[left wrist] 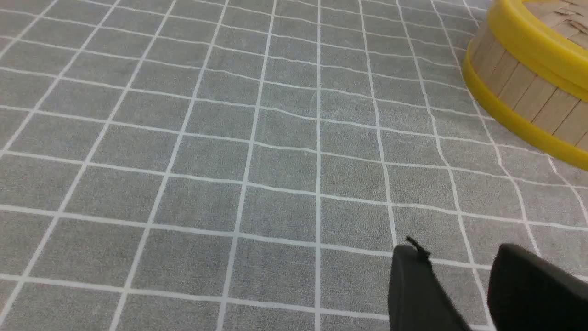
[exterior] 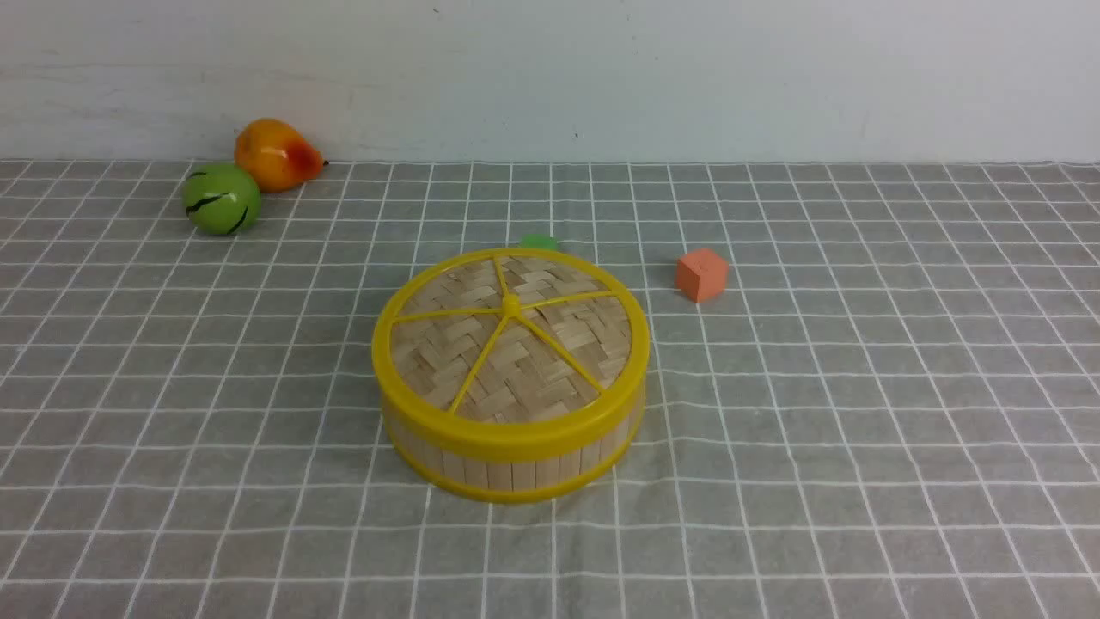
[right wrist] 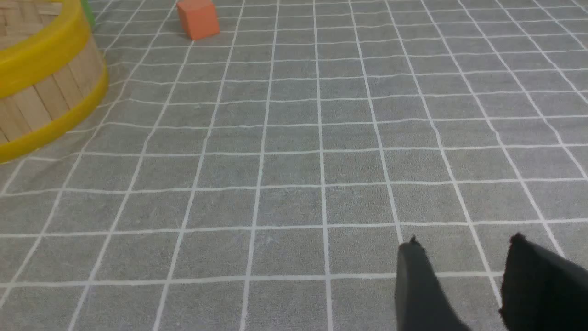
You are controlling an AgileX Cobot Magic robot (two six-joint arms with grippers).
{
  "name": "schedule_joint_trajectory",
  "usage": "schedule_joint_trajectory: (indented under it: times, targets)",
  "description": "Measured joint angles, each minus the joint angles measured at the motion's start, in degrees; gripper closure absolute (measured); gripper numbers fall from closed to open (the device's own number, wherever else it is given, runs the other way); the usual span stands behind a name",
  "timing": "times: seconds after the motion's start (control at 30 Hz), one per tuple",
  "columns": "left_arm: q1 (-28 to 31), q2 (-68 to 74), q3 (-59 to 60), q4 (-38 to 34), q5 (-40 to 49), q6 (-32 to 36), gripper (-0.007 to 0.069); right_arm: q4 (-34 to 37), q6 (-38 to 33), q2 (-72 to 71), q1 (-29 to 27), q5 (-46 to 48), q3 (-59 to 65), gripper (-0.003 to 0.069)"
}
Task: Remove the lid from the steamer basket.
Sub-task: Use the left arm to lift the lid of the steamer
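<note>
The lid [exterior: 510, 335], a woven pale bamboo disc with a yellow rim, spokes and centre knob, sits on the steamer basket [exterior: 512, 467] in the middle of the grey checked cloth. The basket's slatted wall also shows in the left wrist view [left wrist: 523, 89] and in the right wrist view [right wrist: 41, 99]. Neither arm shows in the front view. My left gripper [left wrist: 459, 253] is open and empty over bare cloth, well short of the basket. My right gripper [right wrist: 464, 246] is open and empty over bare cloth, well away from the basket.
An orange cube [exterior: 701, 274] lies right of and behind the basket, and shows in the right wrist view [right wrist: 198, 18]. A small green thing [exterior: 539, 242] peeks out behind the lid. A green ball [exterior: 221, 199] and an orange-yellow pear [exterior: 275, 154] lie at the far left by the wall.
</note>
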Motion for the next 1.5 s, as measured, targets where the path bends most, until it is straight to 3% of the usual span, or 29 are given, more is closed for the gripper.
schedule_joint_trajectory:
  times: [1.5]
  targets:
    - [0.0, 0.0, 0.0, 0.9, -0.9, -0.1, 0.0386, 0.0, 0.0, 0.0, 0.0, 0.0, 0.0, 0.0417]
